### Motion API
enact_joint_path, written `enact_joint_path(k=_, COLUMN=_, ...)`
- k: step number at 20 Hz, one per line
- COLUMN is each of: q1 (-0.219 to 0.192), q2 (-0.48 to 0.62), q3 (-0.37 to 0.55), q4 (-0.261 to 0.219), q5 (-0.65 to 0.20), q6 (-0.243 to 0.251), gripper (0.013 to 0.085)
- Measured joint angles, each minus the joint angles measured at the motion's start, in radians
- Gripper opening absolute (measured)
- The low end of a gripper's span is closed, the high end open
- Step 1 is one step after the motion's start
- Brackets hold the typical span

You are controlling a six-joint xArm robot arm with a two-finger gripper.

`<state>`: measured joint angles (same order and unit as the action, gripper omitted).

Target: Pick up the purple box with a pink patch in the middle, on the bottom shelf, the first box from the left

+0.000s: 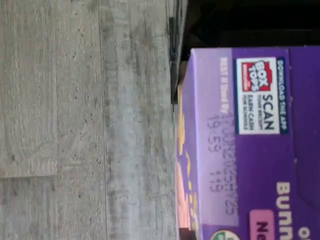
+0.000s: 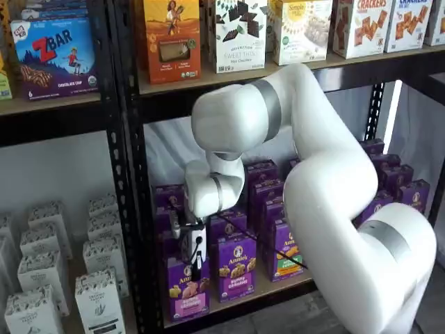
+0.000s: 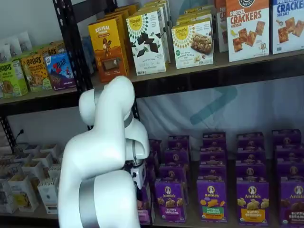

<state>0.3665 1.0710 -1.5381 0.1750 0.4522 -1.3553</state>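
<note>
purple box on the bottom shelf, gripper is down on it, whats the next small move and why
Probably a short lift, then a pull back out. In a shelf view the gripper sits on top of the purple box, its fingers apparently shut on it, while the box stands on the bottom shelf beside its neighbour box. Rising first should clear the shelf board.

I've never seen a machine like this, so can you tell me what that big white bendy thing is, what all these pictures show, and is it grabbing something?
The white thing is a robot arm. Two pictures come from cameras facing the shelves. The third comes from a camera on the arm's wrist, looking down; it is turned sideways and shows the top of a purple box and the grey floor.

The bottom shelf holds rows of purple snack boxes; the upper shelf holds other boxed snacks. The arm's gripper has two black fingers. It is shut on the purple box at the front left of the bottom shelf.
</note>
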Motion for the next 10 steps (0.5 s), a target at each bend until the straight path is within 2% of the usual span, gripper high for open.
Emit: enact_joint_path(k=10, q1=0.000, q2=-0.045, q3=0.061, q4=0.012, q5=-0.014, q6=-0.012, gripper=0.0330)
